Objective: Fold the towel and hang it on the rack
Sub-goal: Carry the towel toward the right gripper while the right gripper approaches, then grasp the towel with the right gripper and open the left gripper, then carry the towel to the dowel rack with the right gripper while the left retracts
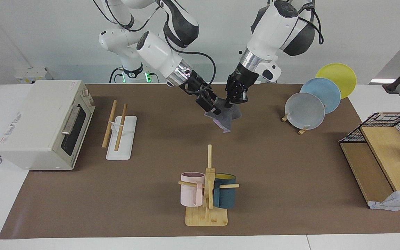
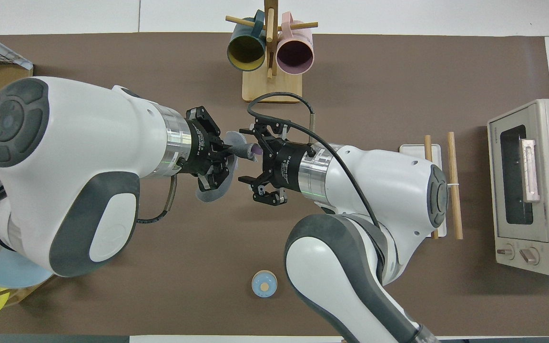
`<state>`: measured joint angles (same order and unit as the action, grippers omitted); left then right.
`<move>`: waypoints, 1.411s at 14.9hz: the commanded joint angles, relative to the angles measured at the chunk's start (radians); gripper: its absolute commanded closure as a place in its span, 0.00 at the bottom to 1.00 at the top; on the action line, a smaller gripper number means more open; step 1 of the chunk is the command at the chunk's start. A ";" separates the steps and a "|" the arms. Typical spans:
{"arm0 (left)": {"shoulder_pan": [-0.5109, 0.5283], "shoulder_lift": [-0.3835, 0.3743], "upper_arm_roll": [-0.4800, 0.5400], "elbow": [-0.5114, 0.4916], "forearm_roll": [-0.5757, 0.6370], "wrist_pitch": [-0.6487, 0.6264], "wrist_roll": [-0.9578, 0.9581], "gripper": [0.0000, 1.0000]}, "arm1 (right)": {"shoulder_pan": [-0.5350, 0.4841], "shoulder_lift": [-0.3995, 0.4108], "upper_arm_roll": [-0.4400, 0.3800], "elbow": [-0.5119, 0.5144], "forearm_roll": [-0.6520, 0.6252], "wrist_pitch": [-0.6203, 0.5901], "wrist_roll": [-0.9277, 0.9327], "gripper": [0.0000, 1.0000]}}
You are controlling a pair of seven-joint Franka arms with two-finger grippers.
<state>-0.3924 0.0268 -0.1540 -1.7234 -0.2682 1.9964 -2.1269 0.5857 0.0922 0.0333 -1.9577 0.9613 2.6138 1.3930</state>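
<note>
Nearest the facing camera, a wooden mug stand (image 1: 207,208) is carrying a pink mug (image 1: 192,193) and a dark teal mug (image 1: 225,195) on its pegs.

Closer to the robots, the left gripper (image 1: 235,100) is pinching the top of the towel (image 1: 226,116), its fingertips pressed together on the cloth. The left arm is coming down steeply from its base, its wrist angled toward the middle of the table. The towel is hanging bunched below that gripper, grey face outward with a sliver of purple at its lower edge, its lowest corner well above the brown mat (image 1: 276,166).

The right gripper (image 1: 214,107) is sitting against the towel's side toward the right arm's end, just beside the left gripper. Its fingers are standing spread in the overhead view, and they are not yet gripping the cloth. The right arm is reaching in at a slant, forearm stretched toward the table's middle.

Outward from there, the rack (image 1: 122,133), a white base with two wooden rods, is standing well apart toward the right arm's end, beside a toaster oven (image 1: 43,125). Toward the left arm's end, a plate stand (image 1: 302,130) is propping grey, blue and yellow plates, with a wire-and-wood shelf (image 1: 384,152) near the table's edge. A small blue round object (image 2: 264,284) is lying on the mat close to the robots.
</note>
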 commanded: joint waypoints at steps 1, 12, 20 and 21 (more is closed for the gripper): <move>-0.017 -0.030 0.008 -0.036 -0.011 0.021 -0.024 1.00 | 0.002 0.011 0.002 0.023 0.019 0.012 -0.022 0.95; -0.017 -0.030 0.008 -0.036 -0.011 0.022 -0.005 0.23 | -0.010 0.011 0.000 0.031 0.010 -0.050 -0.141 1.00; 0.064 -0.037 0.017 -0.064 -0.009 0.012 0.357 0.00 | -0.121 -0.026 -0.009 0.023 -0.379 -0.380 -0.417 1.00; 0.088 -0.045 0.017 -0.082 -0.009 0.015 0.448 0.00 | -0.148 -0.038 -0.009 0.016 -0.438 -0.438 -0.483 1.00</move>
<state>-0.3549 0.0262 -0.1367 -1.7408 -0.2678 1.9967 -1.8328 0.5013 0.0873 0.0204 -1.9342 0.6346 2.2930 1.0350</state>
